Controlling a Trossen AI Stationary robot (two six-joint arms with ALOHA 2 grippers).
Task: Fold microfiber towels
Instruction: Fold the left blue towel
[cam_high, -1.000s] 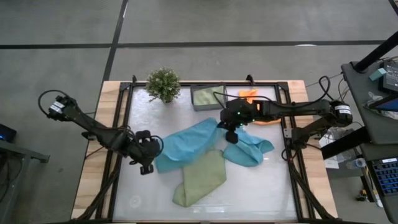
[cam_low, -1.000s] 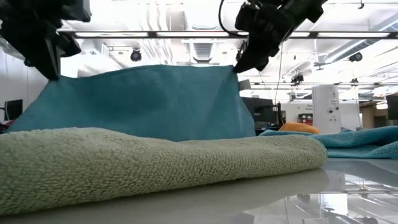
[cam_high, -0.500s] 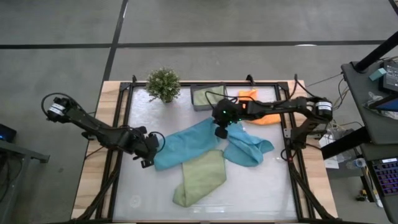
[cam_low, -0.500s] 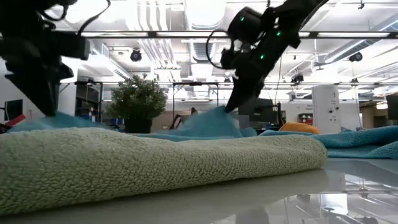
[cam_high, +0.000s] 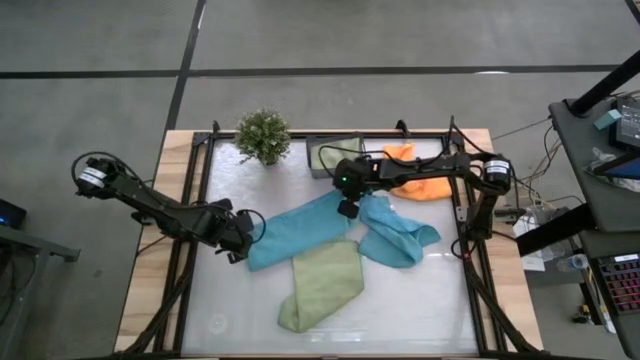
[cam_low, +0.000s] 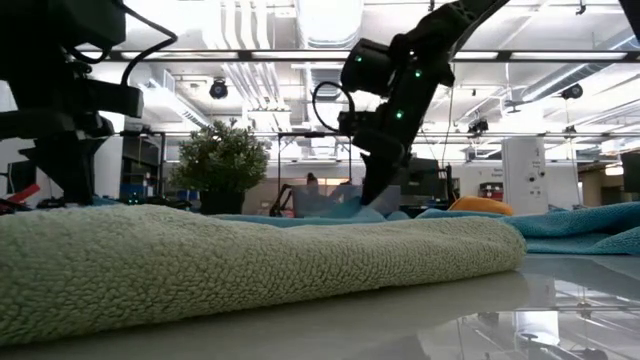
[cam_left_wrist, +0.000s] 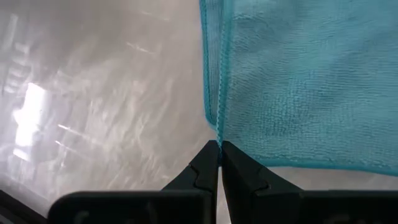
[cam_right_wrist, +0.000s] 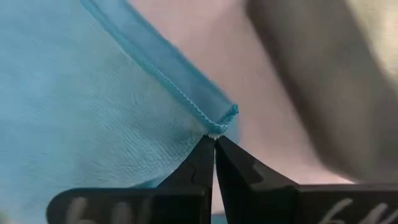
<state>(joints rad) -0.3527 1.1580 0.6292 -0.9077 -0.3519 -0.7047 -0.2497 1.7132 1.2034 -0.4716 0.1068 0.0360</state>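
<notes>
A teal-blue towel (cam_high: 295, 228) lies spread on the table between my two grippers. My left gripper (cam_high: 240, 242) is shut on its left far corner. My right gripper (cam_high: 347, 206) is shut on its far right corner. A folded light green towel (cam_high: 322, 283) lies in front of it, with one end on the teal towel's near edge. A second teal-blue towel (cam_high: 400, 233) lies crumpled to the right. An orange towel (cam_high: 415, 176) lies at the far right. Another light green towel (cam_high: 330, 155) sits in the grey bin. My left gripper pinches the teal towel's hemmed corner (cam_left_wrist: 217, 134) between its two fingertips. The fingers come low from the table's left. The towel lies flat on the table beyond them. My right gripper pinches the far right hemmed corner (cam_right_wrist: 219, 123) at its fingertips, coming down from above. The corner sits low at the table, and the cloth spreads away from it.
A potted plant (cam_high: 262, 135) stands at the far left beside the grey bin (cam_high: 312, 158). Black rails (cam_high: 196, 190) frame the white table top. Bare table shows at the near left (cam_high: 230, 310) and near right (cam_high: 420, 310).
Both grippers have gone down, and my right gripper has also gone toward the table's left and far edge. The teal towel, held up as a taut sheet a second ago, has sunk and now lies flat on the table. Both grippers keep their hold.
</notes>
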